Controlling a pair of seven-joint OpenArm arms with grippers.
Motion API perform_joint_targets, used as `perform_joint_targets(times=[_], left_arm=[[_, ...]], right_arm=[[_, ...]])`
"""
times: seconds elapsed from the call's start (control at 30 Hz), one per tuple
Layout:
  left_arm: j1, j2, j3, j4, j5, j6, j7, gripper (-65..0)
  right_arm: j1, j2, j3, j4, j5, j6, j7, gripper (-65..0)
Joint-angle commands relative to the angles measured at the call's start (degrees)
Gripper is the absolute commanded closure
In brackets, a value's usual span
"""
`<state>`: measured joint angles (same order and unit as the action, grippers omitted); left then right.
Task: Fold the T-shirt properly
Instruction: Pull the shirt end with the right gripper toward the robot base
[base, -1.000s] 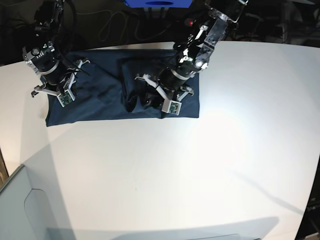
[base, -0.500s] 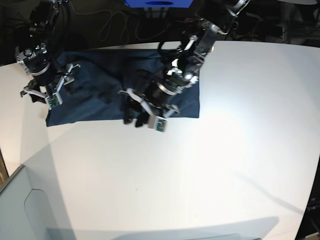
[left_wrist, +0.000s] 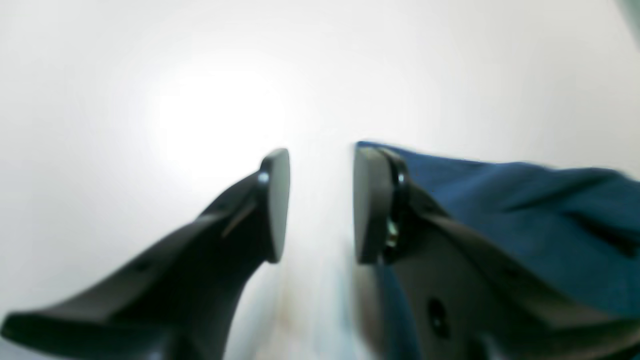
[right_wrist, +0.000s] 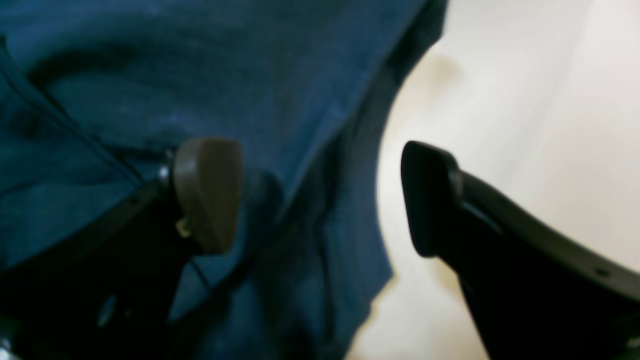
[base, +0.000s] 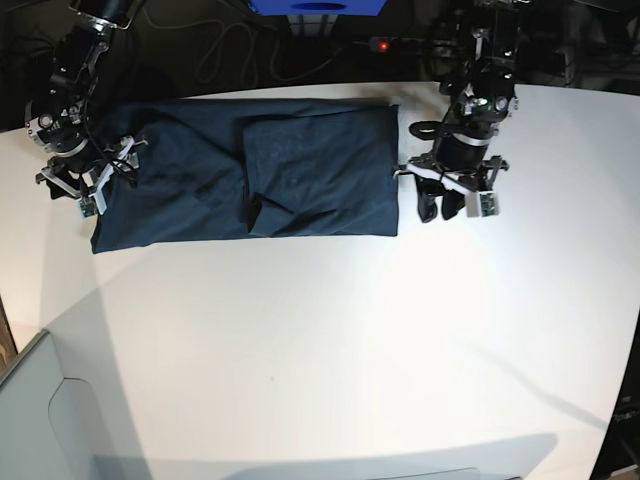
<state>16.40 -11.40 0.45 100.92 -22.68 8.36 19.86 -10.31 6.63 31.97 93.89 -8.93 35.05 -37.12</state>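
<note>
- Left gripper (left_wrist: 320, 205): jaws parted, empty, T-shirt (base: 250, 170) edge just beside it.
- Right gripper (right_wrist: 320, 200): spread wide over the hem; closing off-centre could bunch 2 layers.

Both end effectors, left (left_wrist: 320, 205) and right (right_wrist: 320, 200), gape empty.
</note>
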Motion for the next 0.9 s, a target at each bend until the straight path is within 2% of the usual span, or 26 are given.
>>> perform_joint_targets(times=[0.0, 0.3, 0.67, 0.73, 0.8, 0.87], left_arm=[[-0.18, -0.07, 0.21, 0.39, -0.22, -0.58, -1.09, -20.7], [0.08, 0.63, 0.30, -3.74, -0.22, -0.58, -1.18, -20.7], [1.75, 0.45, 0.30, -3.39, -0.22, -0.58, -1.09, -20.7], [1.84, 0.10, 0.30, -3.39, -0.22, -0.58, -1.09, -20.6], [2.19, 0.01, 0.12, -3.39, -0.22, -0.58, -1.09, -20.6], [3.07, 0.01, -0.23, -3.39, -0.22, -0.58, -1.26, -20.6]], right_arm=[[1.38, 0.71, 0.17, 0.05, 0.36, 0.78, 1.21, -48.2], [3.49, 0.97, 0.17, -5.67, 0.09, 0.78, 1.21, -48.0], [4.81, 0.97, 0.08, -12.79, 0.27, 0.78, 1.21, -47.7], [4.81, 0.97, 0.08, -13.49, 0.09, 1.83, 1.21, -47.7], [5.69, 0.97, 0.08, -14.63, -0.08, 4.29, 1.12, -47.6], [6.04, 0.97, 0.08, -16.04, -0.08, 4.95, 1.12, -47.6]])
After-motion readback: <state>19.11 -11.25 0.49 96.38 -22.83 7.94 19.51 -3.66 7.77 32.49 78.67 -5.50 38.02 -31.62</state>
